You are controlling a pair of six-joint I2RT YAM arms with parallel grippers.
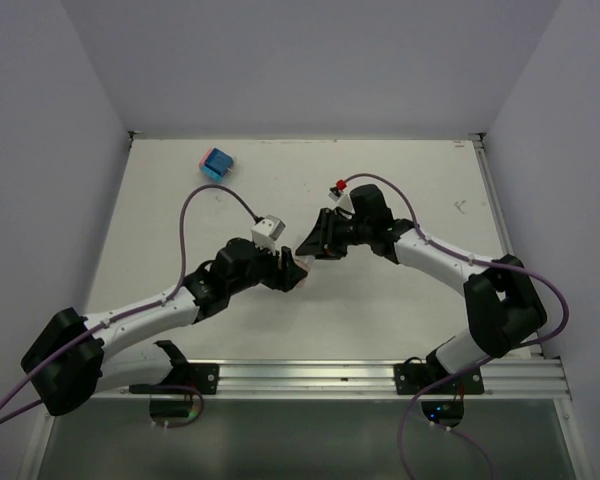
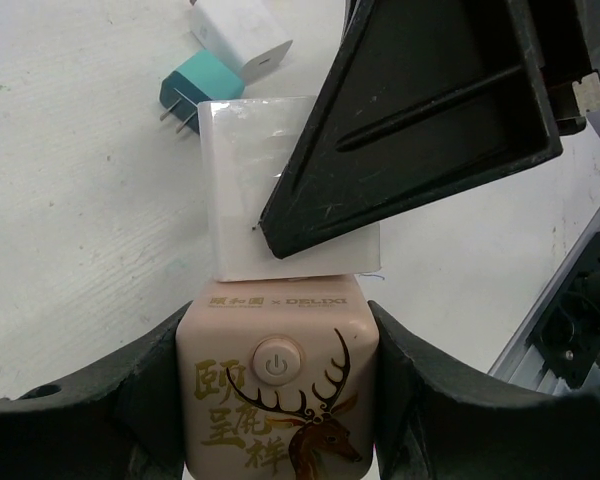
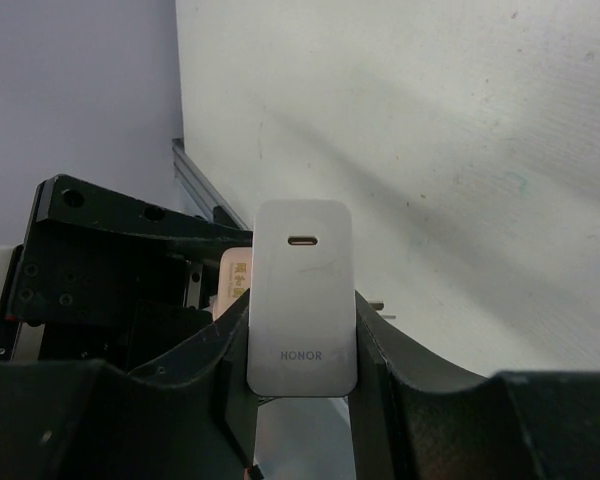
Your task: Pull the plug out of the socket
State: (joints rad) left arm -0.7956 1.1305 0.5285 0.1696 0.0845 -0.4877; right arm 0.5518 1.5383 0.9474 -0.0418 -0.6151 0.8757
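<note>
Socket (image 2: 275, 400) cut off at the bottom edge — right fingers (image 2: 420, 110) cover part of the plug (image 2: 242, 190).

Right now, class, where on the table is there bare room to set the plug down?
Free: the broad far-right stretch of table between right arm and back wall; also the near strip between left arm, right arm and rail. Crowded: the centre, where left gripper and right gripper meet; blue block sits far left.

Top view high from behind, whole tabletop (image 1: 380, 310); wrist views close-up, facing each other, sharing socket (image 2: 275, 400) and plug (image 3: 302, 300)
</note>
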